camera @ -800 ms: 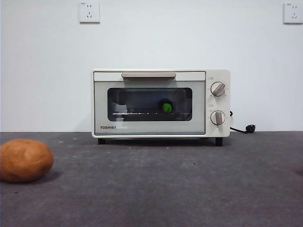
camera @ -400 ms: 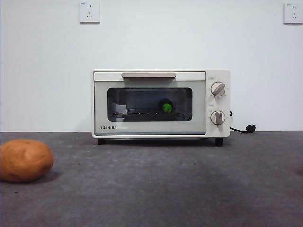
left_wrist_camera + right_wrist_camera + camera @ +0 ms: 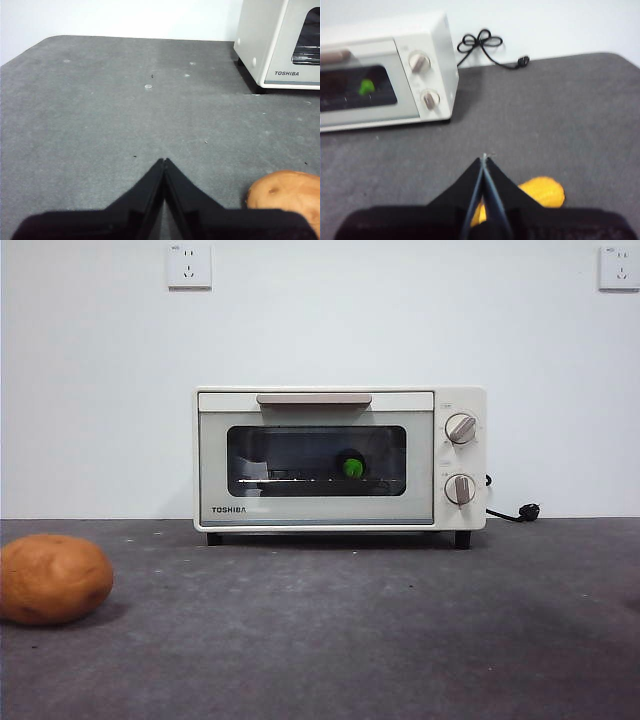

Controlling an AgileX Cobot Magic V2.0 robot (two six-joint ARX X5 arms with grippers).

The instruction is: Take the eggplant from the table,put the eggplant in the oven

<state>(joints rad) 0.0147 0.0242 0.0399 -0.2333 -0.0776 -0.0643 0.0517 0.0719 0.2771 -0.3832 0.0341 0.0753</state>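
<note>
Your eggplant (image 3: 351,467) is inside the oven (image 3: 340,458), its green cap showing through the dark door window, and across the last second it hasn't budged; the door sits closed, handle (image 3: 314,399) up against the top. Nothing has shifted on the front view, so by my read the job looks done though your right arm is still moving down. Your left end effector (image 3: 164,161) hovers over bare tabletop (image 3: 360,630), jaws pressed together, gripping nothing, with the brown potato (image 3: 53,579) just beside it. Your right end effector (image 3: 484,157) is likewise clamped shut and empty, above a yellow object (image 3: 540,192) I can't identify. The power cord (image 3: 487,47) trails behind the oven's knob side. Nothing stands in the way.
</note>
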